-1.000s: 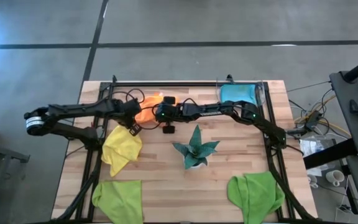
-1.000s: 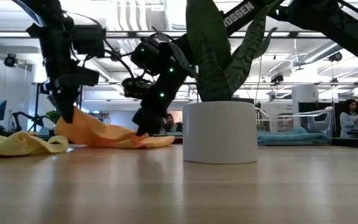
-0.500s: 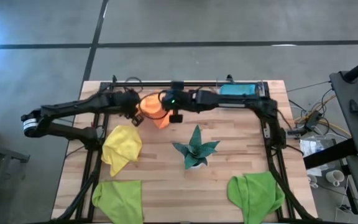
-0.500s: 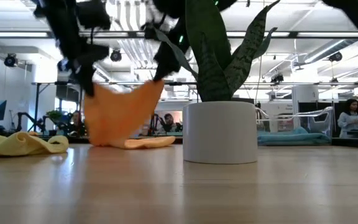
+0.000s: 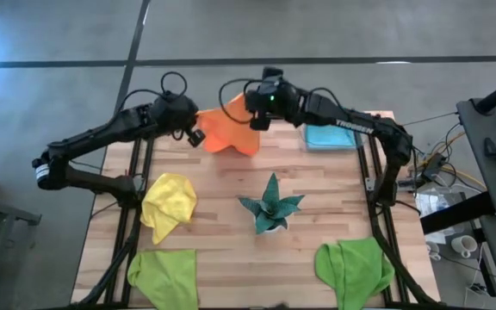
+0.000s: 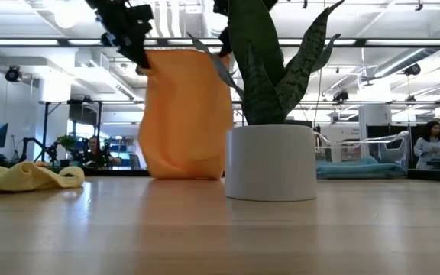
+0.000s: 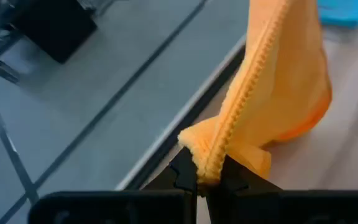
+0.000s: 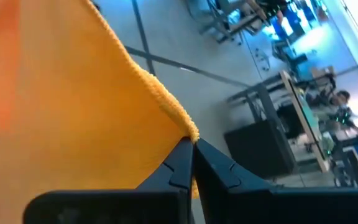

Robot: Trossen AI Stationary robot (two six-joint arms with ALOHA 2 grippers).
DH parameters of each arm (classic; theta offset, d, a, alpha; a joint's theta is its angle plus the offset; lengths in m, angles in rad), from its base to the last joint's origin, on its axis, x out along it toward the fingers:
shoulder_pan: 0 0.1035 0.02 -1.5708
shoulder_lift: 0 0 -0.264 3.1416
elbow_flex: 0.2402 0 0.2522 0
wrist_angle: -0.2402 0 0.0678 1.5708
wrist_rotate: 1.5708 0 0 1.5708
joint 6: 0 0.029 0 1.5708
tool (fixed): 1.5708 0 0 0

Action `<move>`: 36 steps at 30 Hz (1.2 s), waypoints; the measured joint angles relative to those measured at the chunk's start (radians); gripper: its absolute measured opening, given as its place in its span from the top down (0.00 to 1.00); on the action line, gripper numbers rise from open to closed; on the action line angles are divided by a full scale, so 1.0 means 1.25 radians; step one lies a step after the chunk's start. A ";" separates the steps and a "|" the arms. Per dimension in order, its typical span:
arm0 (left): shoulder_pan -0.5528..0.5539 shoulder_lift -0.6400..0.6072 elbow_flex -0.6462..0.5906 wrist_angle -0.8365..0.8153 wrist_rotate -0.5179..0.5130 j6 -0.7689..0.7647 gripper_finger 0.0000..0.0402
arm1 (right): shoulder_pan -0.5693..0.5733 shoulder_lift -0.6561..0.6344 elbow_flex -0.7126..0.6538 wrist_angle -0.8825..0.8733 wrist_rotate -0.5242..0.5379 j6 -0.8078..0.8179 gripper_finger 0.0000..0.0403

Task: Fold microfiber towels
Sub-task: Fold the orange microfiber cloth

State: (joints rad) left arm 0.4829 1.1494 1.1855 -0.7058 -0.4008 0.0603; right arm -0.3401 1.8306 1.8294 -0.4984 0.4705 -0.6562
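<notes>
An orange microfiber towel [image 5: 229,133] hangs spread between my two grippers over the far part of the table; in the low view the orange towel [image 6: 186,114] reaches down close to the tabletop. My left gripper [image 5: 196,132] and my right gripper [image 5: 253,118] are each shut on an upper corner. A yellow towel [image 5: 169,203] lies crumpled at the left. Two lime green towels [image 5: 164,274] [image 5: 356,265] lie at the near edge. A light blue towel [image 5: 330,134] lies at the far right. My left gripper pinches the towel's upper left corner [image 7: 199,149] between its two fingertips, on the stitched hem, which is bunched there. The fingers slant downward from the table's left. The cloth hangs below and beyond them. My right gripper pinches the towel's other upper corner [image 8: 188,134] between its two fingertips, at the hem. The fingers slant downward from the table's right. The towel hangs below as a fairly flat sheet; whether its lower edge [image 6: 182,174] touches the table, I cannot tell.
A spiky dark green plant in a white pot [image 5: 270,208] stands mid-table, near the hanging towel; in the low view the pot [image 6: 270,162] covers the towel's right edge. A black frame rail [image 5: 257,114] runs along the far edge.
Both grippers have risen and gone toward the table's far edge, staying shut on the orange towel. The towel, which lay crumpled on the table, has been drawn up and now hangs spread out between them.
</notes>
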 joint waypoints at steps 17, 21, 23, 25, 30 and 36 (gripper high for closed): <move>0.182 0.167 0.292 0.055 0.024 0.278 1.00 | -0.160 0.032 0.180 0.044 -0.099 -0.170 0.98; 0.132 0.148 0.305 -0.043 0.070 0.242 1.00 | -0.130 0.032 0.227 -0.166 -0.172 -0.125 0.98; 0.099 0.134 0.285 -0.109 0.090 0.202 1.00 | -0.112 0.032 0.231 -0.280 -0.206 -0.082 0.98; 0.055 0.126 0.252 -0.176 0.096 0.149 1.00 | -0.094 0.032 0.218 -0.383 -0.266 -0.041 0.98; -0.090 0.101 0.155 -0.217 0.124 0.067 1.00 | -0.021 0.035 0.159 -0.532 -0.344 0.002 0.98; -0.227 0.066 0.155 -0.207 0.060 0.021 1.00 | 0.074 0.021 0.174 -0.499 -0.188 -0.053 0.98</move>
State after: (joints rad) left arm 0.1995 1.2319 1.3792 -0.9639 -0.3256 0.0870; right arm -0.2482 1.8564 2.0462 -1.1218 0.2359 -0.7220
